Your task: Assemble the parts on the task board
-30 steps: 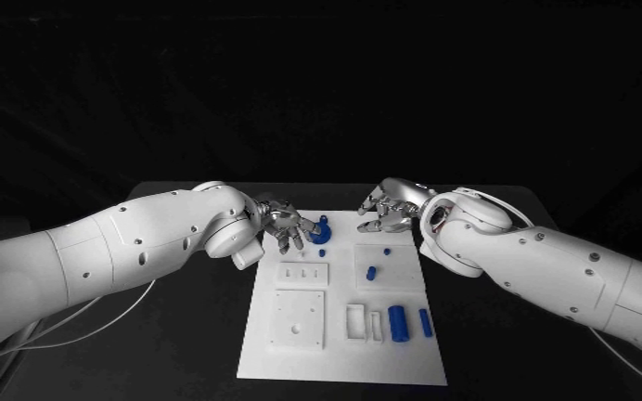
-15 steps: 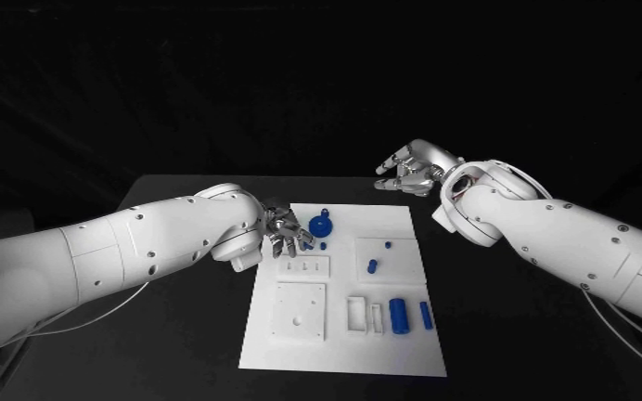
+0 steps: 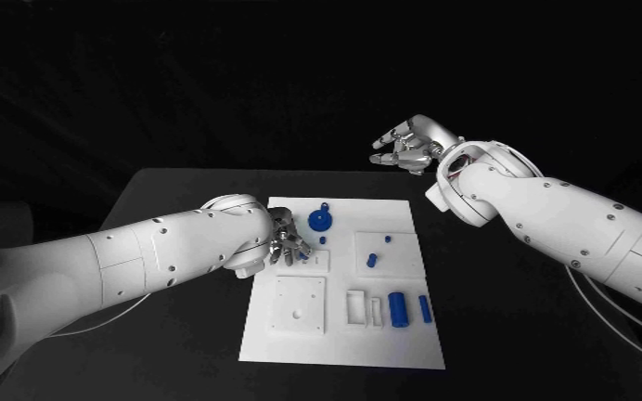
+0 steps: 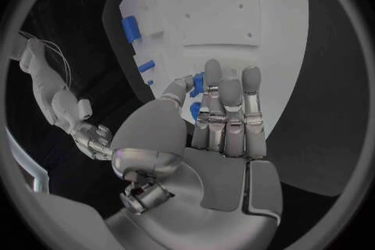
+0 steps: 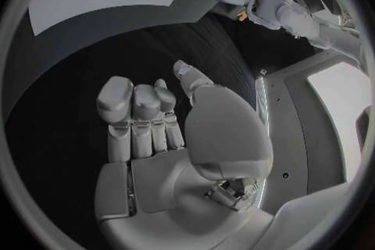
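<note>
My left hand [image 3: 284,243] hangs low over the task board [image 3: 342,341] near its left edge, fingers straight and side by side, holding a small blue peg. My right hand [image 3: 409,153] is raised beyond the board's far right corner, loosely curled and empty. The round blue part [image 3: 321,220] stands at the board's far edge, just beyond my left fingertips [image 4: 213,69], well apart from the right hand. Two blue cylinders [image 3: 397,309] lie toward the near right corner, long axes running near-to-far. By my reckoning the left hand is far nearer the round part, and it lies beyond and to the right of the fingers.
</note>
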Tool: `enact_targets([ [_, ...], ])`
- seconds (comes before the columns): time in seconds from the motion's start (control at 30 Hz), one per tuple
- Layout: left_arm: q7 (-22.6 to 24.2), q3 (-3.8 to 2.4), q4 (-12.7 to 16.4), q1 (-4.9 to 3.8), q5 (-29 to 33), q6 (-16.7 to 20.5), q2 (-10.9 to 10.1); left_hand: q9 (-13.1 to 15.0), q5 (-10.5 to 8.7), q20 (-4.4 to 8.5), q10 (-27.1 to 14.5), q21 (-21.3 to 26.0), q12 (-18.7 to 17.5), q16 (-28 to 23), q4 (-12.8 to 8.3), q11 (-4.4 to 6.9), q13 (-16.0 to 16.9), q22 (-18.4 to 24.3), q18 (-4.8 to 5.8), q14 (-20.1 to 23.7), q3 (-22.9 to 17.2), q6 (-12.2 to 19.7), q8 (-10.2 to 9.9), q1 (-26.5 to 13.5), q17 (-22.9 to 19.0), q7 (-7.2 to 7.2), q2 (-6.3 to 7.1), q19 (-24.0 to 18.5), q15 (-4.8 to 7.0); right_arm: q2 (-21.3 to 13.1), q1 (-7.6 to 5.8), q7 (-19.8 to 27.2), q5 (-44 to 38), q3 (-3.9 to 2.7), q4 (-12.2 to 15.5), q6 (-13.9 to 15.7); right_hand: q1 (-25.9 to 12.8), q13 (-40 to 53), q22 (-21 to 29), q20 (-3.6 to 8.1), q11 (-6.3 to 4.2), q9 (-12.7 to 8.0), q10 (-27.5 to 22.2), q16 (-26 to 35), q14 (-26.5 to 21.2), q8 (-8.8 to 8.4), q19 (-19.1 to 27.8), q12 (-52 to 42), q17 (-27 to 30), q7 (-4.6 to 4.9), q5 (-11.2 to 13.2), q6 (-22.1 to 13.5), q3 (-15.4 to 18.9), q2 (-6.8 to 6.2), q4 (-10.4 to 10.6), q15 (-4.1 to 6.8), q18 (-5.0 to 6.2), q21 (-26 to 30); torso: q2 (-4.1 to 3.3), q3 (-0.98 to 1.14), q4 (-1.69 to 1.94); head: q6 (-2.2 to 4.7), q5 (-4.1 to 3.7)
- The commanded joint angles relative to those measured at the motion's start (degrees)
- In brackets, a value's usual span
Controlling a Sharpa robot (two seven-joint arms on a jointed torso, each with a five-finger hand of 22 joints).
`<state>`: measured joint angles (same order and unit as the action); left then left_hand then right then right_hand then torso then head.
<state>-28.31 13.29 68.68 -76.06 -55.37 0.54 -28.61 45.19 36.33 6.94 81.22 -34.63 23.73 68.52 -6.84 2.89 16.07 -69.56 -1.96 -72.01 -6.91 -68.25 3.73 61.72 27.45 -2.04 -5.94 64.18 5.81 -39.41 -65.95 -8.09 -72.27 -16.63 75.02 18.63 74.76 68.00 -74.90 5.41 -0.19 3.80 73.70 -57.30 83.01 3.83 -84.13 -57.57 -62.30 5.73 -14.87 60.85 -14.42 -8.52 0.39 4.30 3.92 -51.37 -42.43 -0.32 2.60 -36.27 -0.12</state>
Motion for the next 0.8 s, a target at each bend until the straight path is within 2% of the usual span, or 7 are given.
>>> enact_targets([
  [0.03, -0.53, -0.02, -0.43, 0.27, -2.23, -0.48, 0.48, 0.15, 0.35, 0.09, 0.33, 2.22, 0.18, 0.14, -9.06, 0.14, 0.08, -2.15, 0.37, -0.41, -9.54, -1.56, 0.19, -0.38, 0.03, 1.3, -0.11, 0.93, 0.06, 0.17, -0.05, 0.73, 0.68, -0.07, -0.03, 0.66, -0.11, -0.08, -6.58, -0.23, -0.06, -0.05, -0.31, 0.27, 0.02, -0.26, -1.6, 0.16, 0.03, 0.15, 0.29, 0.4, -0.23, -0.08, 0.14, -0.15, 0.72, 0.18, -0.09, -0.01, -0.08, -0.18, -0.03],
  [0.17, -0.58, -0.02, -1.25, 0.7, -2.47, -0.17, 1.0, 0.2, 0.37, 0.12, 0.4, 3.37, 0.26, 0.17, -9.09, 0.18, 0.12, -3.34, 0.42, -0.41, -9.54, -1.58, 0.2, -0.41, 0.05, 1.31, -0.08, 1.47, 0.1, 0.33, -0.07, 0.68, 0.66, -0.12, -0.03, 0.61, -0.11, -0.09, -6.6, -0.23, -0.06, -0.05, -0.28, 0.26, 0.03, -0.25, -1.63, 0.11, 0.01, 0.15, 0.36, 0.46, -0.25, -0.04, 0.07, -0.14, 0.71, 0.12, -0.05, 0.06, -0.12, -0.38, 0.0],
  [0.23, -0.54, -0.02, -1.54, 0.84, -2.48, -0.08, 1.16, 0.23, 0.46, 0.14, 0.42, 5.61, 0.29, 0.2, -9.07, 0.2, 0.14, -5.67, 0.51, -0.46, -9.54, -1.6, 0.2, -0.55, 0.08, 1.3, -0.04, 2.36, 0.1, 0.36, -0.08, 0.65, 0.65, -0.13, -0.02, 0.56, -0.11, -0.09, -6.6, -0.23, -0.06, -0.05, -0.28, 0.26, 0.03, -0.25, -1.63, 0.11, 0.01, 0.15, 0.36, 0.46, -0.25, -0.04, 0.07, -0.14, 0.71, 0.12, 0.02, 0.08, -0.08, -0.51, -0.05],
  [0.8, -0.83, -0.02, -2.1, 1.24, -1.62, -1.82, 1.42, 0.04, 0.51, 0.21, 0.56, 6.73, 0.34, 0.37, -9.13, 0.27, 0.18, -6.39, 0.65, -0.48, -9.52, -1.82, 0.18, -0.56, 0.24, 1.4, 0.18, 2.94, 0.16, 0.43, -0.08, 0.22, 0.56, -0.17, -0.04, -0.09, -0.08, -0.12, -6.6, -0.22, -0.08, -0.05, -0.3, 0.21, 0.04, -0.26, -1.63, 0.09, -0.05, 0.13, 0.38, 0.53, -0.29, -0.02, -0.13, -0.13, 0.7, 0.16, 0.1, 0.17, -0.05, -0.92, -0.24],
])
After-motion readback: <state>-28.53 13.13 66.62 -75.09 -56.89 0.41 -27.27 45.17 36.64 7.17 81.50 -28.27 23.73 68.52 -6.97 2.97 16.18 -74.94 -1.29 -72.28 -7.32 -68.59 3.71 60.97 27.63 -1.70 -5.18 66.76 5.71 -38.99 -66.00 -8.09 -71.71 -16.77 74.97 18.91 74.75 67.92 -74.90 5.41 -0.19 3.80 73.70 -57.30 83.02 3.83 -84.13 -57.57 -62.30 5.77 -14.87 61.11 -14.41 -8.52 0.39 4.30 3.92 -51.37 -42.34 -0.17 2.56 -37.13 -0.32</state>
